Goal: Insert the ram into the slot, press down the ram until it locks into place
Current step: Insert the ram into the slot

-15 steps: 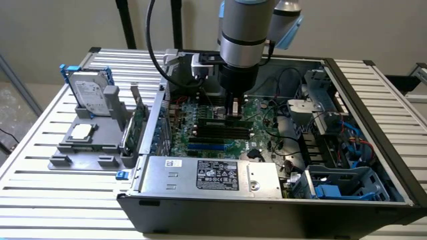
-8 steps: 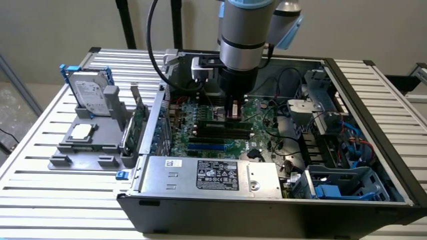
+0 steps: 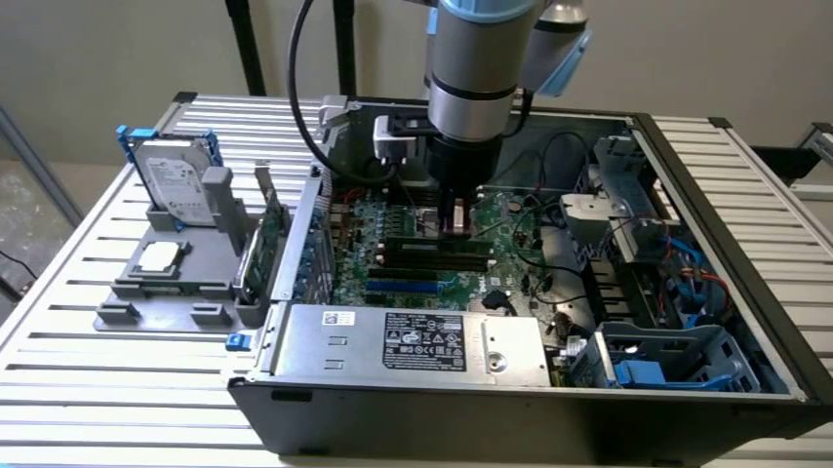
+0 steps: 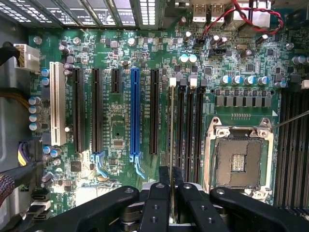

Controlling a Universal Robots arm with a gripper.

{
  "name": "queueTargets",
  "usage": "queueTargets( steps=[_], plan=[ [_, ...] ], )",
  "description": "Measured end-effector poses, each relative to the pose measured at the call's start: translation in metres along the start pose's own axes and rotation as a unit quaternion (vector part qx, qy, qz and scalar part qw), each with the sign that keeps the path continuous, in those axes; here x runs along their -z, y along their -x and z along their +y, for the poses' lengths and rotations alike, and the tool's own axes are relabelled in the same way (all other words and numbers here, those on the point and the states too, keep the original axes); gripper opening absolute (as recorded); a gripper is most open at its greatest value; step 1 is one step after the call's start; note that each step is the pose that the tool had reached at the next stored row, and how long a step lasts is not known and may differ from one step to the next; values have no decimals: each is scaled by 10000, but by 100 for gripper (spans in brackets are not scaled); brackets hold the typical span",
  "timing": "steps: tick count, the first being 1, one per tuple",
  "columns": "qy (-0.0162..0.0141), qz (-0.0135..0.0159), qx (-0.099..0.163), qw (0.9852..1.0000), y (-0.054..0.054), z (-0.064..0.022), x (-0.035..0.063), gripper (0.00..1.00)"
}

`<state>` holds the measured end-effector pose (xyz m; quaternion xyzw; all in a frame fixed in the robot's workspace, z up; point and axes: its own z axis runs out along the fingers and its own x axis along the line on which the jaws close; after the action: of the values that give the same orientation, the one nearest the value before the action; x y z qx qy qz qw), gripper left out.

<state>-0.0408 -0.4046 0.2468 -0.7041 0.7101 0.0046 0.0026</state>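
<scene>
Firmly pinching the ram [image 4: 171, 125] with the gripper [image 4: 171, 176], two black fingers [image 4: 163, 186] pressed together onto its flat faces. Seen edge-on from the wrist view as a thin pale line, standing upright along the slot [image 4: 172, 83], in line with the white clip at that slot's far end. Cannot tell whether fully seated or locked by the end clips. Occupies the outermost of four parallel black memory sockets [image 4: 190, 130], on the side nearest the expansion connectors and farthest from the open processor socket [image 4: 240, 162]. Just beside it, a long black expansion connector [image 4: 153, 111], then the bright blue socket [image 4: 134, 116], then more black ones and a white connector [image 4: 56, 104]. All mounted on a green motherboard [image 4: 120, 53] crowded with small round capacitors, with a twisted red cable [image 4: 260, 17] near the board's edge. Reached from above, in the exterior view, by the silver-grey arm [image 3: 475, 68] pointing straight down into an open black computer case [image 3: 521, 429]. Inside the case, along the wall nearest the exterior camera, a silver power supply box [image 3: 404, 341] with a black label. Outside the case, toward the exterior view's left, a grey holder [image 3: 170, 288] carrying a propped-up hard drive [image 3: 176, 180], and a green card with a metal bracket [image 3: 267, 239] standing between holder and case. Underneath everything, a table of aluminium slats [image 3: 65, 331].
</scene>
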Motion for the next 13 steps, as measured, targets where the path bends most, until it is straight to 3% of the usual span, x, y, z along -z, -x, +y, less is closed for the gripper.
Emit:
queueTargets(
  steps=[13],
  plan=[
    [0,1,0,10000,11,0,-41,13]
  ],
)
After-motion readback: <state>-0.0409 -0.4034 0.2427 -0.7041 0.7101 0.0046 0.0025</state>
